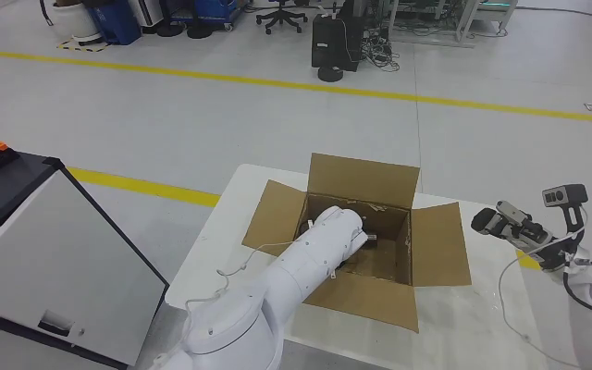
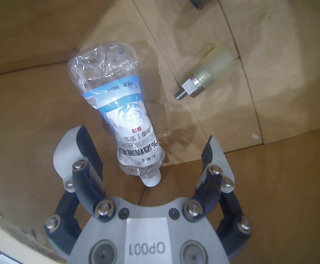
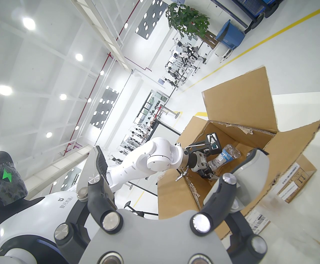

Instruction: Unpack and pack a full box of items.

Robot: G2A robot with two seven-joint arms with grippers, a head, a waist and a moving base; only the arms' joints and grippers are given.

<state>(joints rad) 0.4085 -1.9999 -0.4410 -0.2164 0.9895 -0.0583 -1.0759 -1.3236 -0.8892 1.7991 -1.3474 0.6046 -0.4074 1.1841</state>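
An open cardboard box stands on the white table, and my left arm reaches down into it. On the box floor lies a crumpled clear plastic bottle with a blue-and-white label and a white cap. My left gripper is open, its fingers either side of the bottle's cap end without touching it. A metal threaded fitting with a yellowish sleeve lies beside the bottle. My right gripper is open and holds nothing, hanging to the right of the box. The bottle also shows there.
All the box flaps are folded outward, the far one upright. A dark item lies at the far end of the box floor. A grey cabinet stands left of the table. A black device sits at the right edge.
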